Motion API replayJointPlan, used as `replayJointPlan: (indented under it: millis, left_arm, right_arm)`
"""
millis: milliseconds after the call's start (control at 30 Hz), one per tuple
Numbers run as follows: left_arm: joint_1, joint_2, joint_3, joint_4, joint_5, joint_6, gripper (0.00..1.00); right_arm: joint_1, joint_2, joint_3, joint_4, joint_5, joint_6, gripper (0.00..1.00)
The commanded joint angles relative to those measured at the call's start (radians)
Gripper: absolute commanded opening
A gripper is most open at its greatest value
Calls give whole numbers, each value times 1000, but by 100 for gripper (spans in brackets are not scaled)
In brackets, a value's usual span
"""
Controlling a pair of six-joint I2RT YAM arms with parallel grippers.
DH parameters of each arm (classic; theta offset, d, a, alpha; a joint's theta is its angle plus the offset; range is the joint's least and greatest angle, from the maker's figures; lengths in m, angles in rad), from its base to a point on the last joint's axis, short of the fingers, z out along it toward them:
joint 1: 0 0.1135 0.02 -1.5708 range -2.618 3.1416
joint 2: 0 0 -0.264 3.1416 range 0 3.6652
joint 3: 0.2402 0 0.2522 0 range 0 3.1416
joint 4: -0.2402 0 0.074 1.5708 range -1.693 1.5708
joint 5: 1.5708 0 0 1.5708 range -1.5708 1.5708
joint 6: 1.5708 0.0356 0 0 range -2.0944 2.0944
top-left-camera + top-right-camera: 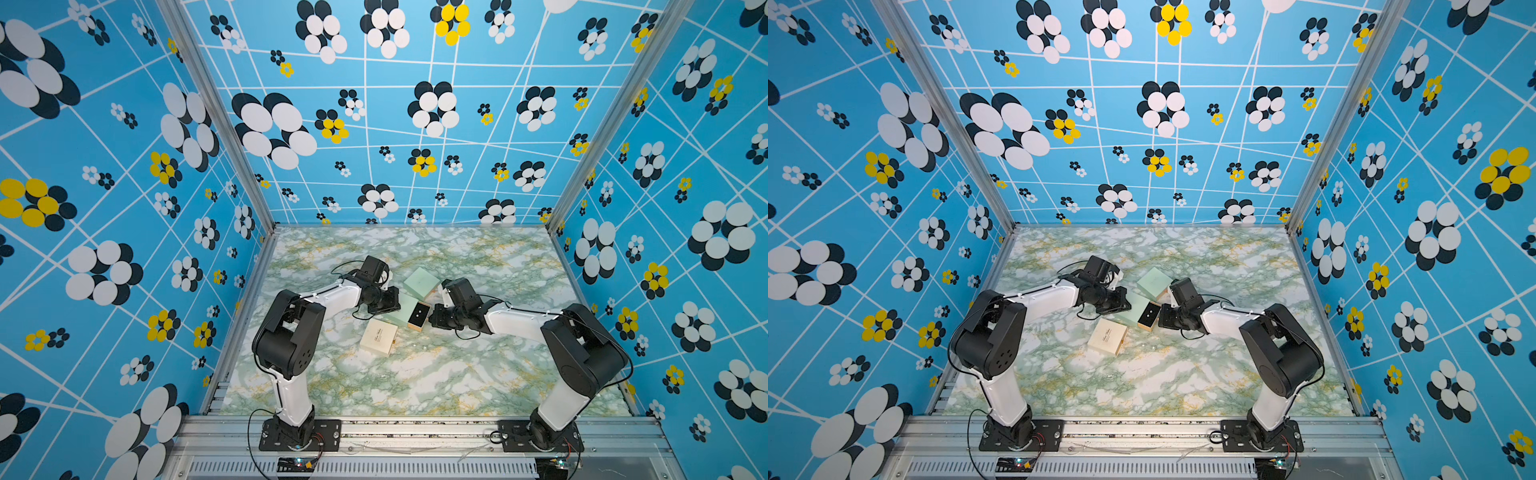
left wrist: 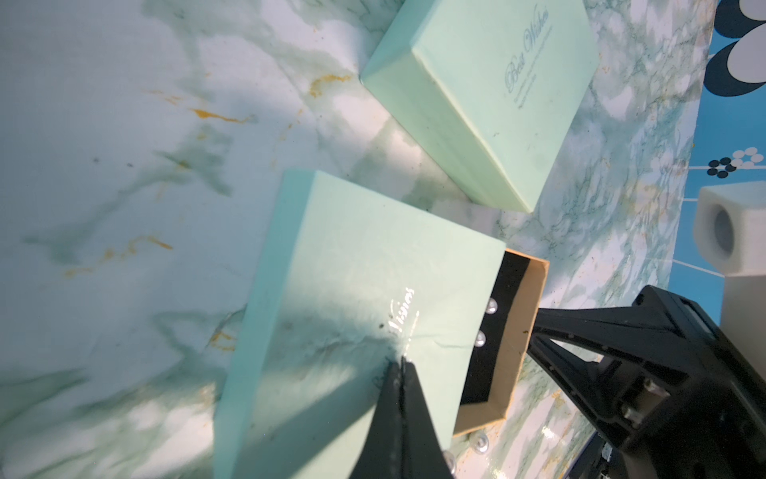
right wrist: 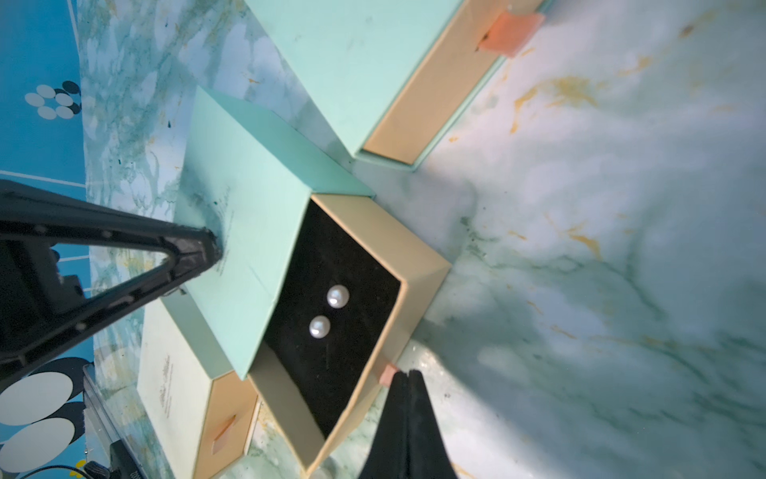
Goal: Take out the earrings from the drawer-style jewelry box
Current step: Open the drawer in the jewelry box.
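The jewelry box is a mint sleeve point(image 2: 352, 290) with its beige drawer point(image 3: 418, 269) pulled partway out. Two pearl earrings point(image 3: 338, 296) sit on the drawer's black lining and also glint in the left wrist view point(image 2: 491, 307). My left gripper point(image 2: 401, 365) is shut, its tip pressed on the sleeve's top. My right gripper point(image 3: 404, 373) is shut on the pink pull tab point(image 3: 387, 373) at the drawer's front. In both top views the two grippers point(image 1: 392, 306) point(image 1: 432, 318) flank the open drawer point(image 1: 1149, 316).
A second mint box point(image 1: 420, 282) lies just behind, shut, with a pink tab point(image 3: 512, 33). A cream box point(image 1: 378, 336) lies in front of the open one. Two small silvery pieces point(image 2: 481, 443) rest on the marble table point(image 1: 415, 382) beside the drawer.
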Motion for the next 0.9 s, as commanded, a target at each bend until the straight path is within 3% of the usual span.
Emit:
replayJointPlan:
  millis: [0,200,400,567,867]
  left_arm:
    - [10,11,-41,-74,-38,11,0]
    - [7,11,-45,-69,-34,11,0]
    - [7,11,-47,-63,-30,14,0]
    - [7,12,-55,-56,-19,13,0]
    - [5,12,-56,-56,-20,11,0]
  right_arm:
    - [-4,-39,-9,-33,10,-29,11]
    - [-3,-81,8,-84,45,-69,19]
    - [-3,-118,68,-161,53,-220,19]
    - [7,-90,184,-295,51,-371,19]
    - [63,-30,272,-360,105,-459,20]
